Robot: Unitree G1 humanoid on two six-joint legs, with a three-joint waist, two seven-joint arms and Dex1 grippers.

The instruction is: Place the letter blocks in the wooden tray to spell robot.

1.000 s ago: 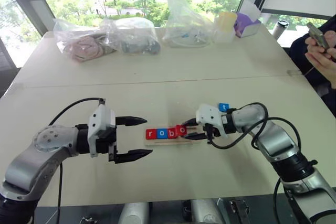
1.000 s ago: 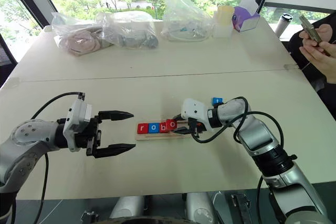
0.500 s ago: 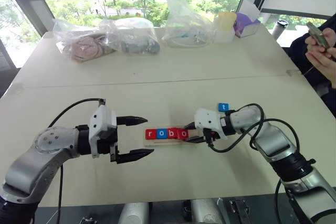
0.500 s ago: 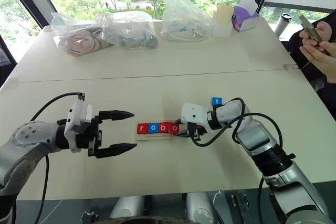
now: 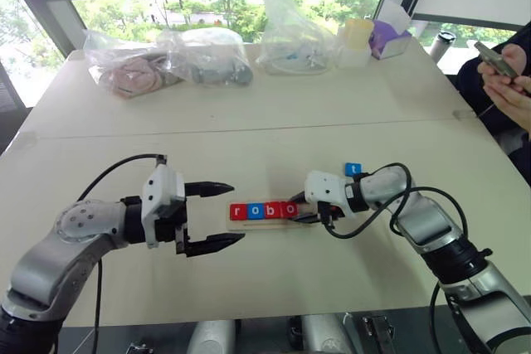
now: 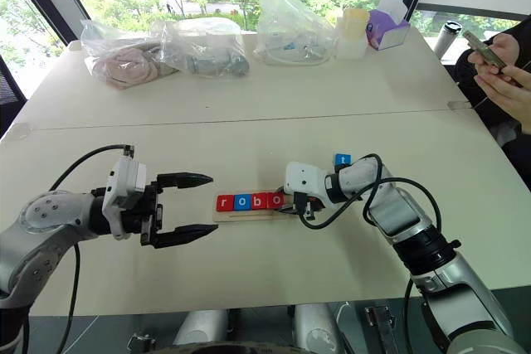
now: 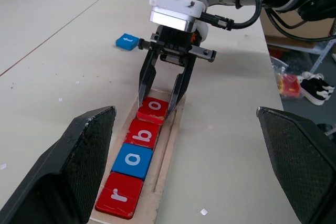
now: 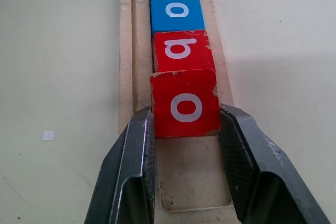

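Observation:
The wooden tray point(image 5: 259, 225) lies mid-table with a red r point(image 5: 238, 212), a blue o point(image 5: 255, 211), a red b point(image 5: 272, 210) and a red o point(image 8: 185, 107) in a row. My right gripper point(image 5: 303, 209) is shut on the red o block, one finger point(image 8: 134, 150) on each side, at the tray's right end. A blue t block point(image 5: 353, 169) lies on the table behind that arm. My left gripper point(image 5: 236, 214) hovers open just left of the tray, holding nothing.
Several plastic bags point(image 5: 207, 55) line the table's far edge, with a pale cup point(image 5: 357, 39) and a purple box point(image 5: 390, 35). A person's hands holding a phone point(image 5: 502, 64) are at the far right. The table's seam point(image 5: 249, 130) runs across behind the tray.
The red o block, held in my right gripper, has sunk from a tilted, raised pose to lie level in line with the other blocks. My left arm has stayed put.

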